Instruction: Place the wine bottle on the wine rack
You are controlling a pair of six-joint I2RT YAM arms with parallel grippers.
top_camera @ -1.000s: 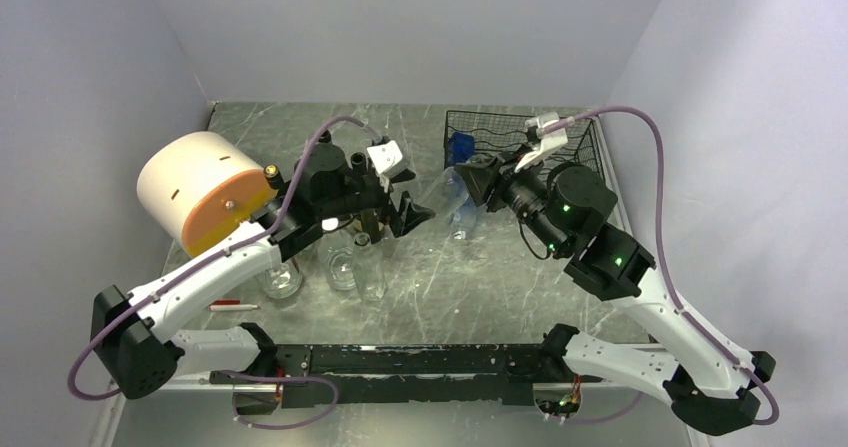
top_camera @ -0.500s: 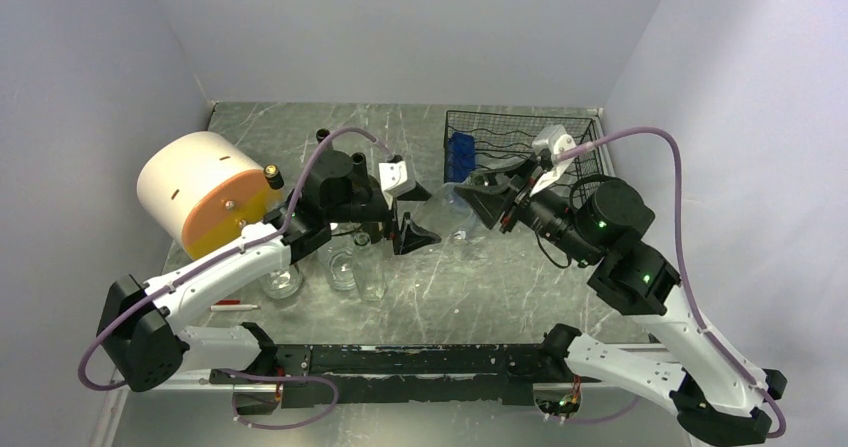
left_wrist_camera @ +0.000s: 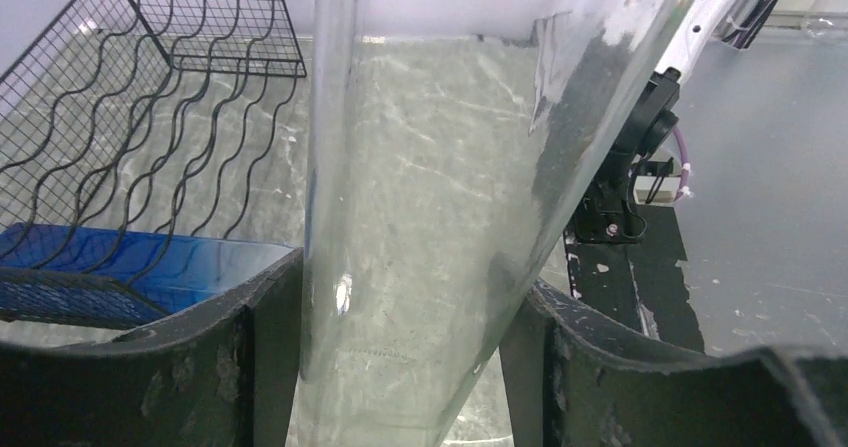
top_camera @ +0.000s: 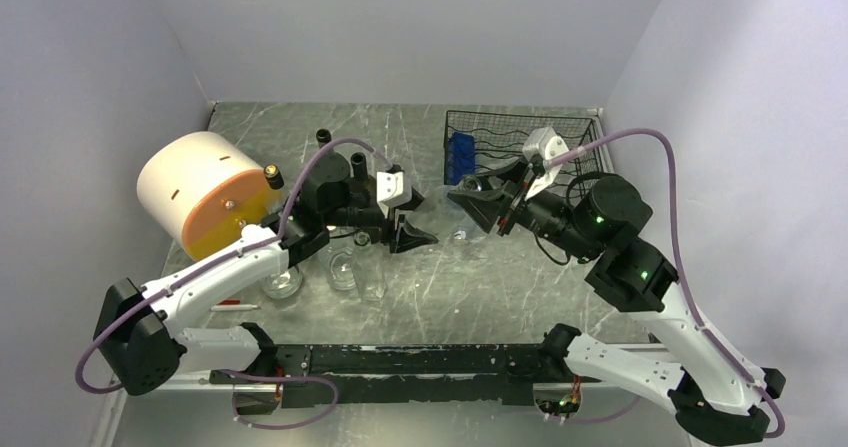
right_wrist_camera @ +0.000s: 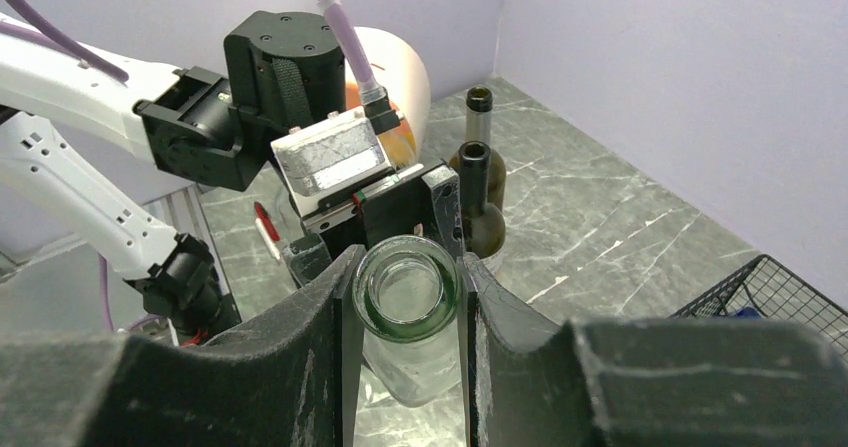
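One clear wine bottle (left_wrist_camera: 420, 217), tilted, near the single wine rack (top_camera: 510, 127), outside it. Left end effector (left_wrist_camera: 400, 342) clenched on its body, right end effector (right_wrist_camera: 408, 312) on its neck. Two dark bottles (right_wrist_camera: 483, 207), three clear glass vessels (top_camera: 368, 277) on desk (top_camera: 500, 277).

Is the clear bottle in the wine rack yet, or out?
Out: the left gripper and right gripper hold the clear bottle beside the wine rack, outside its wires.

— What stands on the grey marbled surface (top_camera: 500, 287)?
— The wine rack (top_camera: 580, 132) in the far right corner, two dark bottles (right_wrist_camera: 484, 217) upright farther back, and clear glass jars (top_camera: 283, 283) near left.
— Anything else?
— A red pen and a white pen (top_camera: 235, 306), and a cream drum (top_camera: 200, 192) by the left wall.
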